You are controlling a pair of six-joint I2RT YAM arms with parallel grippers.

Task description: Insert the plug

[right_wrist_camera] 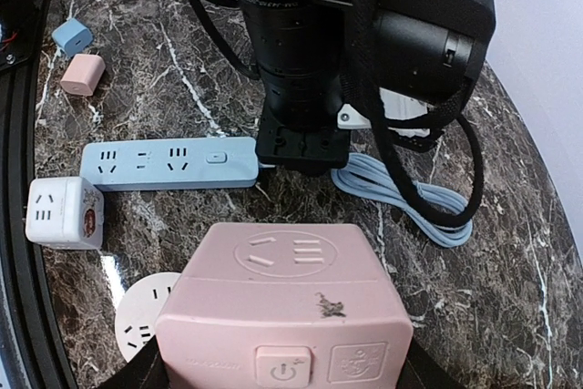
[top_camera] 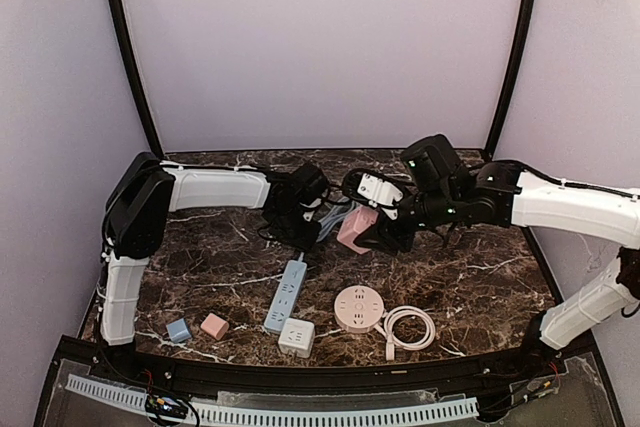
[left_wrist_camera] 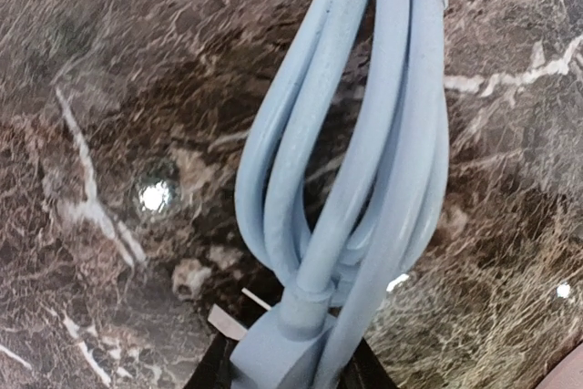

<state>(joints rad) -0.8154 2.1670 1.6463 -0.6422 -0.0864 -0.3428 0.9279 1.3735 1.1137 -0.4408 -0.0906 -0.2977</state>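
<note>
My left gripper [top_camera: 297, 225] is shut on the light blue plug [left_wrist_camera: 284, 342]. The plug's flat metal prongs [left_wrist_camera: 228, 321] stick out to the left, and its bundled blue cable [left_wrist_camera: 364, 134] hangs over the marble. The plug and gripper [left_wrist_camera: 287, 369] are just above the table. My right gripper [top_camera: 385, 234] is shut on a pink cube socket [top_camera: 356, 229], held off the table right beside the left gripper. In the right wrist view the cube [right_wrist_camera: 287, 302] shows its socket holes on top and faces the left gripper [right_wrist_camera: 303, 145]. The gripper [right_wrist_camera: 282, 375] holds its lower sides.
A light blue power strip [top_camera: 285, 297] lies in the middle front. A white cube socket [top_camera: 296, 337], a round pink socket [top_camera: 358, 307] with a coiled white cable [top_camera: 412, 328], a small blue cube [top_camera: 179, 330] and a small pink cube [top_camera: 214, 325] sit along the front edge.
</note>
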